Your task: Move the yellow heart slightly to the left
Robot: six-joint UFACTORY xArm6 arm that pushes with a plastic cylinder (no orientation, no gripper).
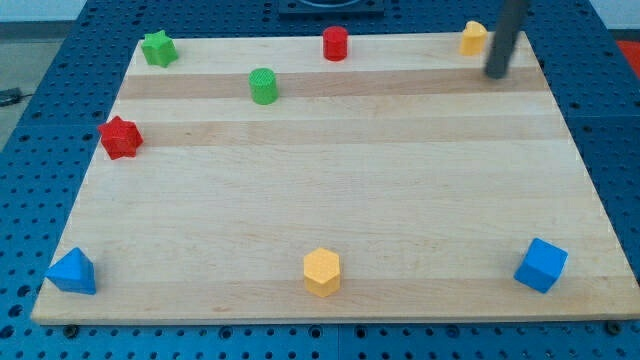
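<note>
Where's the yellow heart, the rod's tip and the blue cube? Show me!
yellow heart (472,38): camera view, middle of its visible top face.
my tip (495,72): camera view, very end of the rod, just right of the heart.
blue cube (541,265): camera view, its middle.

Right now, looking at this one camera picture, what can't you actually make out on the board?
- yellow heart, camera view: small at the view's top right, so the heart shape is hard to confirm.
- my tip: motion-blurred; whether it touches the heart cannot be told.
- The rod's upper part: cut off by the view's top edge.
- A dark object at the view's top centre: cut off by the edge, unidentifiable.
</note>
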